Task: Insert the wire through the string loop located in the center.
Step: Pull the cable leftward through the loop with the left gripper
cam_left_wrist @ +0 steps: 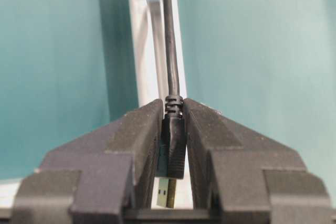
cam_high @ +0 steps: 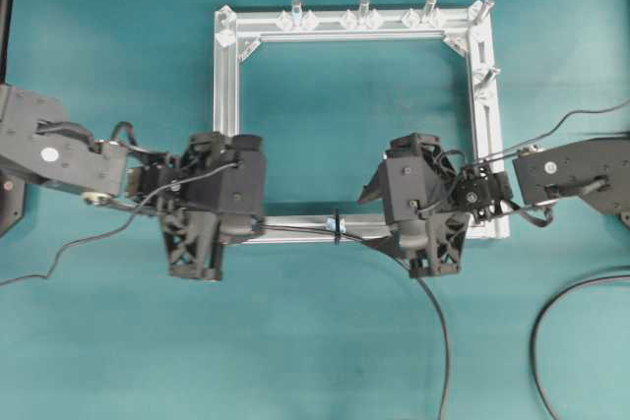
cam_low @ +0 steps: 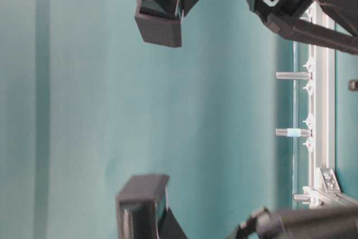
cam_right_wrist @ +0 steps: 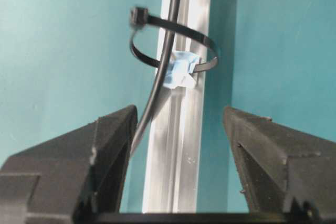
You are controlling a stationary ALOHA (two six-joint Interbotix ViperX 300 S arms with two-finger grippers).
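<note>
The wire (cam_high: pixel 295 229) lies along the near bar of the silver frame (cam_high: pixel 226 95) and passes through the black string loop (cam_high: pixel 337 223) at the bar's middle. My left gripper (cam_high: pixel 258 225) is shut on the wire's plug (cam_left_wrist: pixel 172 150); the metal tip (cam_left_wrist: pixel 166 192) shows between the fingers (cam_left_wrist: pixel 142 129). My right gripper (cam_high: pixel 382 233) is open on the other side of the loop. In the right wrist view its jaws (cam_right_wrist: pixel 179 109) straddle the bar (cam_right_wrist: pixel 176 145), the loop (cam_right_wrist: pixel 202 39) stands on the bar, held by a blue tape patch (cam_right_wrist: pixel 178 72), and the wire (cam_right_wrist: pixel 160 77) runs through it past the left finger (cam_right_wrist: pixel 113 140).
Upright silver posts (cam_high: pixel 363 9) stand along the frame's far bar and right side (cam_high: pixel 482 76). The wire's slack (cam_high: pixel 443 341) trails to the front edge. Another black cable (cam_high: pixel 551 312) curves at the front right. The table-level view shows the frame (cam_low: pixel 321 110) on edge.
</note>
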